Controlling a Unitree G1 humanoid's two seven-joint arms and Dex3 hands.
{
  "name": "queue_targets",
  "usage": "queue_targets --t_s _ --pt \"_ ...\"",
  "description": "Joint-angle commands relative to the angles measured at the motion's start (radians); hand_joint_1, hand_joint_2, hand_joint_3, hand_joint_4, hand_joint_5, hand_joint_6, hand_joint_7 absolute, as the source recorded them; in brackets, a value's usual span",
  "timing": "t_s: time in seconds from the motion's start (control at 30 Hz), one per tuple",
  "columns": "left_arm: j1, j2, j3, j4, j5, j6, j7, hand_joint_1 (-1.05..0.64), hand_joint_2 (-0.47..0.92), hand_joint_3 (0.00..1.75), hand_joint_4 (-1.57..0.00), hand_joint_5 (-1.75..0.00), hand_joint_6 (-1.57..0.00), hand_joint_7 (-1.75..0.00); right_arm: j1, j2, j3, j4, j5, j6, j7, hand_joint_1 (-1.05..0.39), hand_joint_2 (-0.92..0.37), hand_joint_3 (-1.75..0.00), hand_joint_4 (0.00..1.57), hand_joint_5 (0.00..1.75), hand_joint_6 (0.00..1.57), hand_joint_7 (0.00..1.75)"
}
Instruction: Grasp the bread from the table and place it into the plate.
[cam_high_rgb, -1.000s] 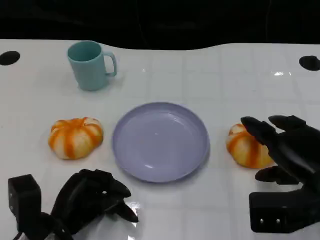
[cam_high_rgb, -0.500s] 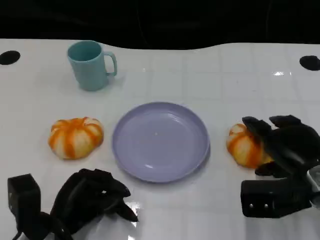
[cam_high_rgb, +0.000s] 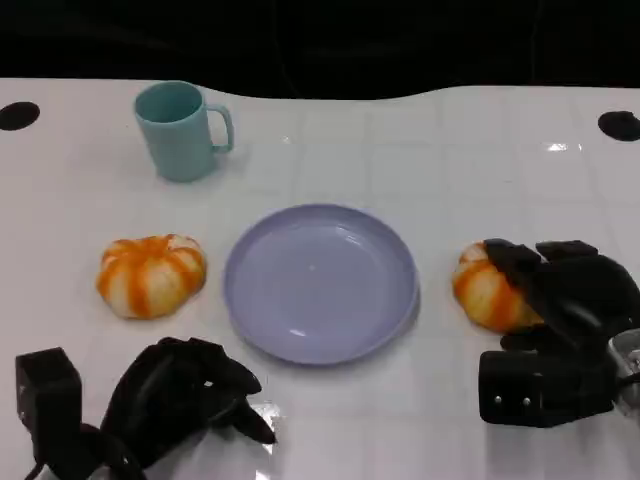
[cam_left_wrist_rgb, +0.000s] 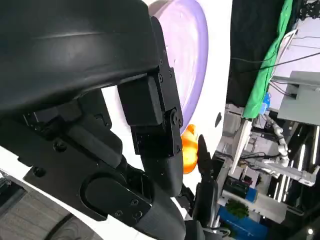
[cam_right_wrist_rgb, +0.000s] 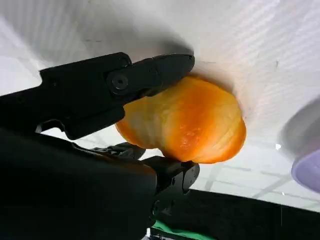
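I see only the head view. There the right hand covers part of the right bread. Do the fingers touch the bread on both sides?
Observer: Yes. In the right wrist view, one of the fingers of the right hand lies on the right bread, and another touches its opposite side.
Operator: Is the bread lifted?
Observer: No. The same view shows it resting against the table.
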Motion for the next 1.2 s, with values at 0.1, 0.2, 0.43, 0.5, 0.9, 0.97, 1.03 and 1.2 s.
queue_targets --t_s 0.1,0.2,0.43,0.5,0.9,0.97,1.03,1.2 --pt "0.017 0.015 0.000 -0.004 0.006 0.005 0.009 -1.05 0.70 0.00 -1.57 -0.38 -1.57 -0.21 -0.017 -0.006 -0.001 0.087 0.044 -0.095 -0.144 -0.42 -0.92 -0.03 0.67 0.20 0.57 0.06" --pt "0.017 0.015 0.000 -0.004 0.005 0.006 0.008 -1.05 0.70 0.00 -1.57 -0.38 -1.57 -0.21 -0.027 -0.008 0.004 0.132 0.043 -0.139 -0.233 -0.28 -0.92 -0.12 0.60 1.35 0.85 0.05" --pt "0.018 0.014 0.001 -0.006 -0.001 0.001 -0.003 -1.04 0.70 0.00 -1.57 -0.38 -1.57 -0.20 -0.048 -0.024 0.017 0.212 0.033 -0.274 -0.432 -0.25 -0.91 -0.34 0.73 1.74 1.24 0.18" --pt "0.019 0.014 0.001 -0.006 0.000 0.001 -0.003 -1.03 0.70 0.00 -1.57 -0.38 -1.57 -0.19 -0.053 -0.024 0.021 0.229 0.031 -0.301 -0.480 -0.24 -0.87 -0.41 0.79 1.74 0.96 1.00" --pt "0.023 0.014 -0.001 -0.017 0.000 0.008 0.002 -1.04 0.68 0.00 -1.57 -0.38 -1.57 -0.21 -0.062 -0.012 0.028 0.225 0.036 -0.351 -0.659 -0.21 -0.58 -0.78 0.87 1.75 0.66 1.75" --pt "0.022 0.014 -0.001 -0.014 0.000 0.004 -0.001 -1.04 0.69 0.01 -1.57 -0.38 -1.57 -0.21 -0.060 -0.012 0.024 0.210 0.040 -0.360 -0.671 -0.21 -0.49 -0.91 0.88 1.75 0.63 1.75" --pt "0.021 0.014 0.000 -0.013 -0.002 0.008 -0.002 -1.04 0.69 0.00 -1.57 -0.38 -1.57 -0.21 -0.057 -0.013 0.020 0.192 0.045 -0.367 -0.671 -0.21 -0.47 -0.96 0.88 1.75 0.62 1.75" --pt "0.023 0.015 -0.002 -0.014 0.001 0.010 0.003 -1.04 0.69 0.00 -1.57 -0.38 -1.57 -0.21 -0.041 -0.011 0.007 0.122 0.071 -0.410 -0.650 -0.18 -0.37 -1.18 0.93 1.75 0.68 1.75"
